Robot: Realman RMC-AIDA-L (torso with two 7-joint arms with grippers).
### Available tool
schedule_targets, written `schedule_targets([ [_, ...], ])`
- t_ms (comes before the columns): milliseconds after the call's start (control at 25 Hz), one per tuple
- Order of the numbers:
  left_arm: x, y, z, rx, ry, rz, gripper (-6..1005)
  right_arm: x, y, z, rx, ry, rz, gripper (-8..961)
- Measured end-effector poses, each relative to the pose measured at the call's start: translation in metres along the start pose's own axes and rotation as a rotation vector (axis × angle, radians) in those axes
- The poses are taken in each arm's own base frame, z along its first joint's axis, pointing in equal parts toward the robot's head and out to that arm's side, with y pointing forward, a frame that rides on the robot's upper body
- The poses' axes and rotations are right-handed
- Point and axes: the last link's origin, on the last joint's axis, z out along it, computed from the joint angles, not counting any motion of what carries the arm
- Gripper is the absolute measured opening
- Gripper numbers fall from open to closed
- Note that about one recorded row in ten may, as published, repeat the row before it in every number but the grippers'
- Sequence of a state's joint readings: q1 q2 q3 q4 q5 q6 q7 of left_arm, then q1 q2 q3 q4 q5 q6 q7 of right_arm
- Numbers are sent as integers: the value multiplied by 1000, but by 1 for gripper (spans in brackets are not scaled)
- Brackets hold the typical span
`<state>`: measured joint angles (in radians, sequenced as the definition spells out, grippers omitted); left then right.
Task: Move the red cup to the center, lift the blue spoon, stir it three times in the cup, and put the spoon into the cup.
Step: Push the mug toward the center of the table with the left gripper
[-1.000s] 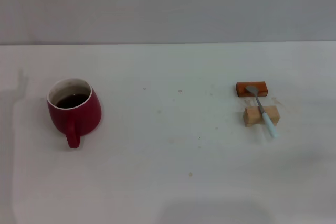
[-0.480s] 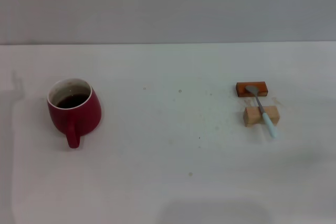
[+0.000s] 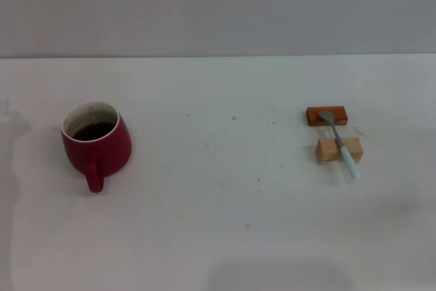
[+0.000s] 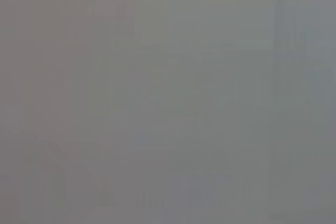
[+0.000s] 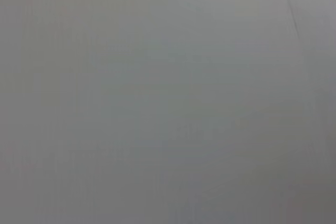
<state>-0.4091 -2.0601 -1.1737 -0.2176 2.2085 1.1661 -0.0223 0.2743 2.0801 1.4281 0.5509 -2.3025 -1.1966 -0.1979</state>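
Observation:
The red cup (image 3: 97, 143) stands upright at the left of the white table, its handle pointing toward me and dark liquid inside. At the right, the blue spoon (image 3: 342, 145) lies across two small blocks: its grey bowl rests on the orange-brown block (image 3: 326, 116) and its pale blue handle crosses the tan block (image 3: 338, 150). Neither gripper appears in the head view. Both wrist views hold only a plain grey surface, with no fingers and no task object.
The white table (image 3: 225, 189) runs back to a grey wall. A faint shadow lies along the table's left edge. A few small specks dot the middle of the tabletop.
The faint shadow at the table's left edge has drifted further left. The cup, the spoon and the blocks have not moved.

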Motion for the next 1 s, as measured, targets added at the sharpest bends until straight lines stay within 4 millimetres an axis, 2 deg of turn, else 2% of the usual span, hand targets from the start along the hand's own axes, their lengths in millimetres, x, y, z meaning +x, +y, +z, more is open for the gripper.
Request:
schedule_targets([
  [40, -1, 1, -1, -6, -3, 34, 163, 0, 0, 0, 0, 0, 0, 753],
  [360, -11, 9, -13, -88, -27, 443, 24, 1, -1, -2, 4, 3, -1, 752],
  [600, -16, 16, -20, -164, -25, 636, 32, 1, -2, -2, 5, 3, 0, 753],
  [760, -28, 27, -29, -275, -40, 792, 32, 0, -2, -2, 5, 2, 1, 753],
  [1000, -36, 34, -33, -328, -66, 885, 32, 0, -2, -2, 5, 0, 1, 752],
])
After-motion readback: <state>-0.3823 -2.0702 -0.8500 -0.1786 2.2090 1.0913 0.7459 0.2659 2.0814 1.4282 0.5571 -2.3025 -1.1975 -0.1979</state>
